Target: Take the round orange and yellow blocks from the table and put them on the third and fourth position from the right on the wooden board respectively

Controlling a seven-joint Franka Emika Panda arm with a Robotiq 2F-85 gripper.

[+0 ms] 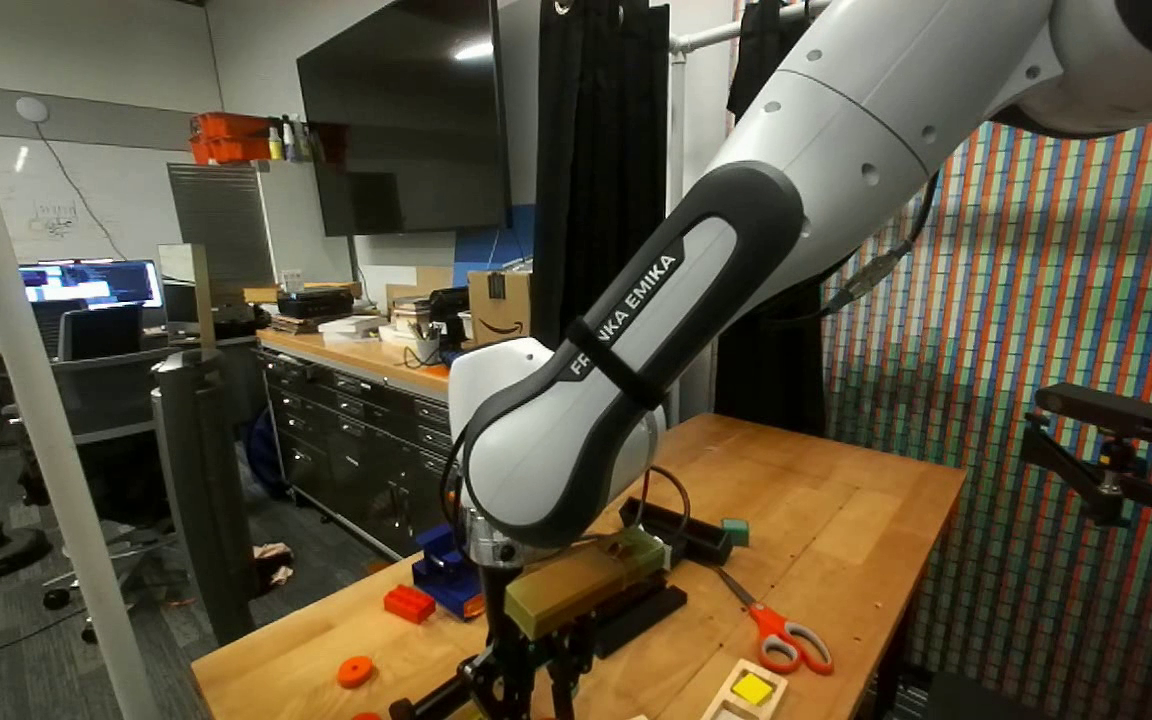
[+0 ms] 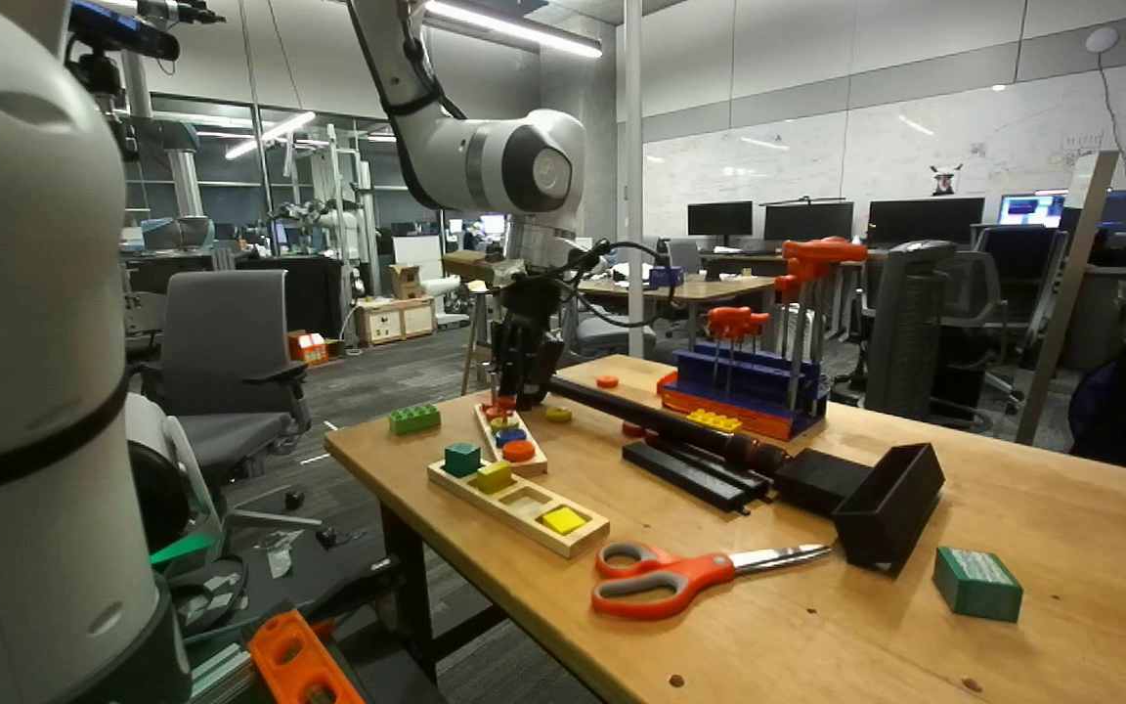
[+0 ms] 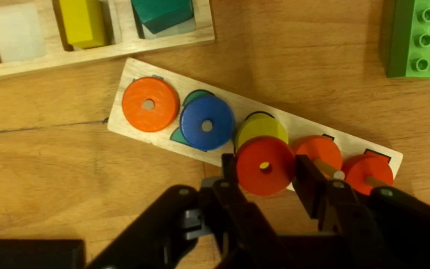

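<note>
The narrow light-wood peg board (image 3: 297, 129) lies on the table with discs on its pegs. From left to right in the wrist view they are an orange disc (image 3: 150, 104), a blue disc (image 3: 207, 123), a yellow disc (image 3: 261, 129), an orange disc (image 3: 318, 149) and a red disc (image 3: 368, 172). My gripper (image 3: 265, 166) is shut on another red disc (image 3: 265, 175), held above the board and partly covering the yellow disc. In an exterior view, a loose orange disc (image 2: 607, 381) and a loose yellow disc (image 2: 559, 415) lie on the table.
A light-wood tray (image 2: 504, 515) with square blocks stands close to the peg board. A green brick (image 2: 414, 419), a long black bar (image 2: 641, 411), scissors (image 2: 661, 582), a black box (image 2: 886, 508) and a blue tool stand (image 2: 739, 376) are on the table. A red disc (image 2: 632, 428) lies near the bar.
</note>
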